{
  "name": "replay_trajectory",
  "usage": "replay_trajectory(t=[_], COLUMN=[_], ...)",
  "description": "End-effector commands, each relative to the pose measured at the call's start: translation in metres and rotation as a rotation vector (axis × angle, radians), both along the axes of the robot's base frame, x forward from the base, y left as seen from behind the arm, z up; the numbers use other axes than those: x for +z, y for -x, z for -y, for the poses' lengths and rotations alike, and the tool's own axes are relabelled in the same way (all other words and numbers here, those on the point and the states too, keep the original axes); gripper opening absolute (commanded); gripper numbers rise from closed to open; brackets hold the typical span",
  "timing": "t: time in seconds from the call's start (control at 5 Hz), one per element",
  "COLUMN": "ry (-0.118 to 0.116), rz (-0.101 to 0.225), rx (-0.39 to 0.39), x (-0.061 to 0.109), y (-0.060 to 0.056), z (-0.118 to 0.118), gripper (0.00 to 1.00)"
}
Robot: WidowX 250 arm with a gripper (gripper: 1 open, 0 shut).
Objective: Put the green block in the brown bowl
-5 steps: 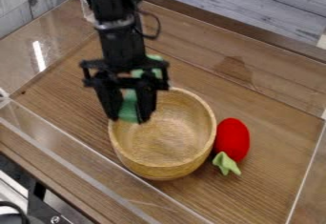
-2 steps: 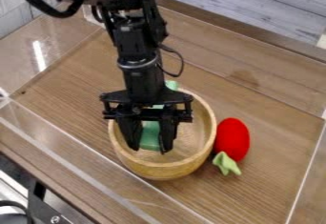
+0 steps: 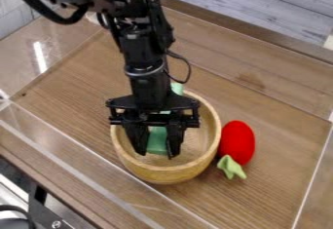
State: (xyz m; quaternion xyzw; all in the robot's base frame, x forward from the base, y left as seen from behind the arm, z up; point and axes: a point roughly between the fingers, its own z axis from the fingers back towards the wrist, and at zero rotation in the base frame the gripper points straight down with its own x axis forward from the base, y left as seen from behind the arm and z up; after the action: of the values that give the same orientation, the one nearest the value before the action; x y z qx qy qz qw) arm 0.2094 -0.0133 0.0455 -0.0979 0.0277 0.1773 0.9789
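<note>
The brown bowl (image 3: 196, 160) is a thick-walled, light wooden round bowl near the front middle of the table. My black gripper (image 3: 156, 141) points down into it, reaching inside the rim. Its fingers (image 3: 135, 135) are shut on the green block (image 3: 158, 140), a bright green bar held upright between them, low inside the bowl. Whether the block's lower end touches the bowl's floor I cannot tell.
A red strawberry-like toy (image 3: 236, 143) with a small green stem lies on the wooden table (image 3: 260, 77) just right of the bowl. Clear plastic walls (image 3: 58, 140) fence the table on the left and front. A pale plank wall runs along the back.
The gripper has moved from the bowl's left rim to over its middle and sunk down into it, carrying the green block. Its jaws have kept the same width.
</note>
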Motion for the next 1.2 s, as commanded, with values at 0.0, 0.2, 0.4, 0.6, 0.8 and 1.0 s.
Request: replay_trajectory(t=[0.0,0.2,0.4,0.6,0.8,1.0], ry=[-0.02,-0.039,-0.058,-0.078,-0.095,-0.102], rz=[0.05,0.087,0.113,0.134,0.151,0.162], rx=[-0.007,-0.009,-0.004,0.0,0.0,0.0], x=[0.0,-0.003,-0.004,-0.004,-0.003,-0.002], y=[-0.008,-0.013,-0.016,-0.019,-0.02,-0.021], z=[0.001,0.0,-0.001,-0.002,-0.001,-0.001], gripper=[0.0,0.0,0.0,0.0,1.0,0.0])
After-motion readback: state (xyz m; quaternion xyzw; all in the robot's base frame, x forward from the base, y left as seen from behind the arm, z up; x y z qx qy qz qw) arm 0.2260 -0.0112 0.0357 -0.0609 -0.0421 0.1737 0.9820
